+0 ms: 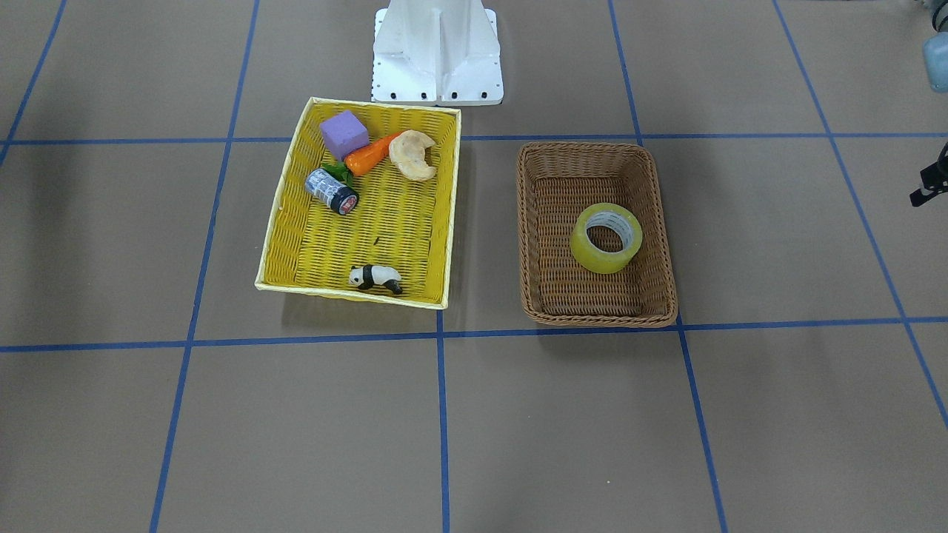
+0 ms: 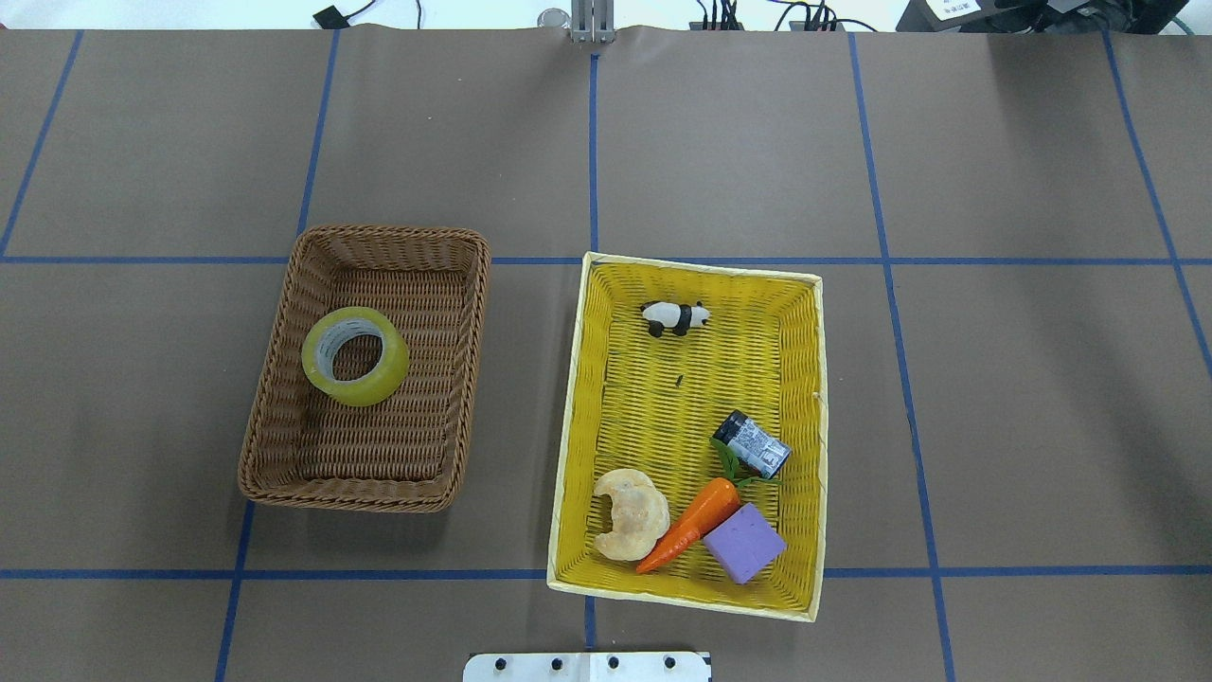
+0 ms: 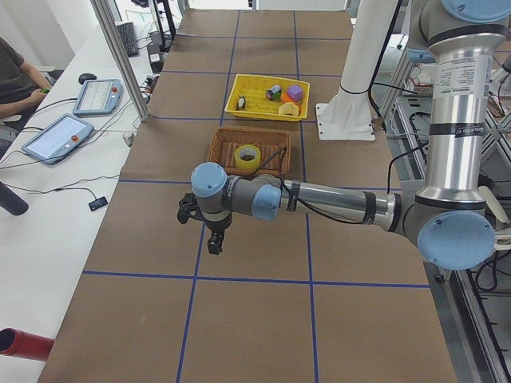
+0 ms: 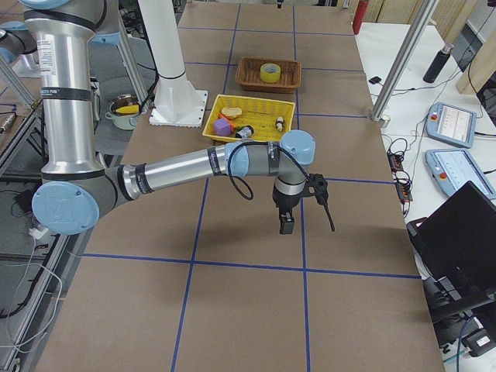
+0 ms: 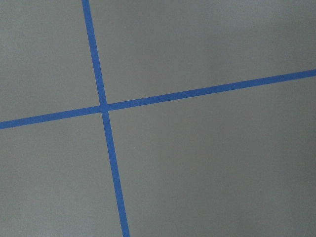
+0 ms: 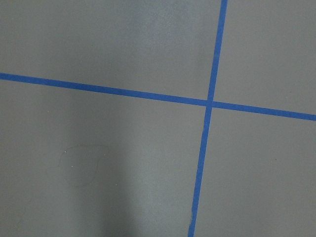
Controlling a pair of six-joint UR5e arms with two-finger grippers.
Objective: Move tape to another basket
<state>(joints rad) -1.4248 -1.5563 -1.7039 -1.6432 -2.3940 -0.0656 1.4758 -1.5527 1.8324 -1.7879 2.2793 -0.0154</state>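
Right by the robot's edge of the desk sits the yellow basket with some odds and ends. A touch farther in, the brown basket has the tape lying flat on its floor, hole up. The left fingers hang over the desk's left end and the right fingers over its right end, both well apart from the tape. Can't tell if either pair is spread or pressed together.

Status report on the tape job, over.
Left pincer, right pincer over bare table, state unreadable. Tape lies hole-up in brown basket, alone, neither pincer near. Nothing covers it.
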